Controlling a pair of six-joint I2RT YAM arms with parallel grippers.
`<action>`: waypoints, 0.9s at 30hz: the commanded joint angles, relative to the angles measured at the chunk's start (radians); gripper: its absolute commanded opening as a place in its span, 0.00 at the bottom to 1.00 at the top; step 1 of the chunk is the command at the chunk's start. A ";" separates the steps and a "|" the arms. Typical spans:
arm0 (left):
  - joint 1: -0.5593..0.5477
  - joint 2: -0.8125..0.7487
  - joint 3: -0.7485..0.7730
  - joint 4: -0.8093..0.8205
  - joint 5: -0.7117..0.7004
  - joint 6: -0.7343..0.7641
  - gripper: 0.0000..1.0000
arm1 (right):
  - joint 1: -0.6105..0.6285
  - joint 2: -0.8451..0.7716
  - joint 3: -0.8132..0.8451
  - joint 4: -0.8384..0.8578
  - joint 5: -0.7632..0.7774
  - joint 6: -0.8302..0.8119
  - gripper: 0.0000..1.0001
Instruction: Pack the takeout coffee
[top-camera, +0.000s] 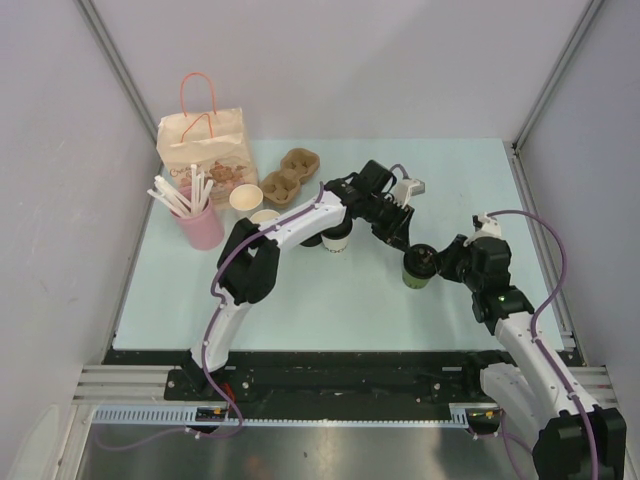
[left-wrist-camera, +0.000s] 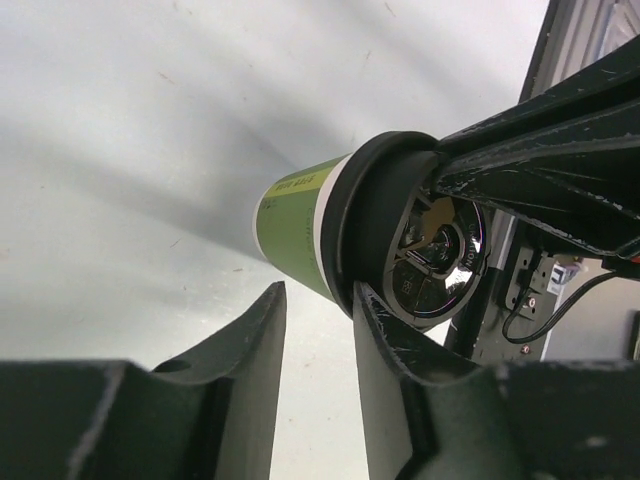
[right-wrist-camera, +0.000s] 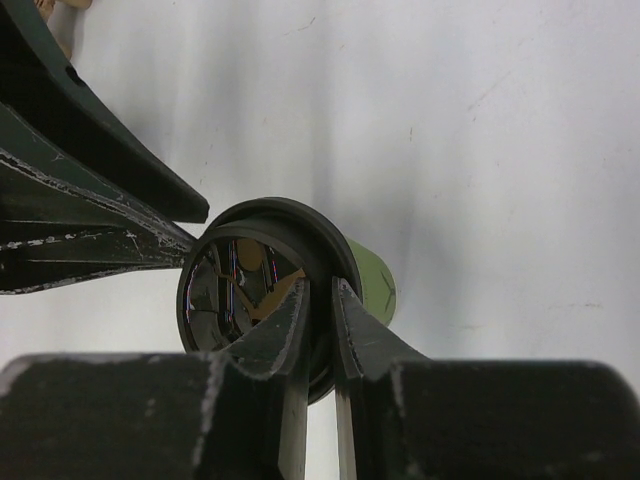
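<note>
Green-sided cup (top-camera: 416, 276) is stood upright right of centre, long axis vertical, black lid (right-wrist-camera: 240, 290) uppermost. Lid rim is clamped by right hand (right-wrist-camera: 318, 300). Left hand (left-wrist-camera: 318, 297) is parted, gripping nothing. Two lidded cups are counted, white-sided cup (top-camera: 337, 243) included.

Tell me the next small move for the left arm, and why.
Probably back the left gripper away from the green cup: its fingers stand apart with nothing between them, close by the black lid, whose rim the right gripper pinches.
</note>
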 joint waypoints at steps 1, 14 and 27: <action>-0.008 -0.032 0.053 -0.035 -0.031 0.034 0.41 | 0.022 0.001 0.008 -0.091 -0.027 -0.027 0.12; 0.027 -0.097 0.027 -0.037 -0.028 0.062 0.51 | 0.030 0.004 0.097 -0.127 -0.053 -0.088 0.44; 0.041 -0.136 0.032 -0.043 -0.029 0.082 0.60 | 0.059 0.033 0.197 -0.182 -0.031 -0.176 0.71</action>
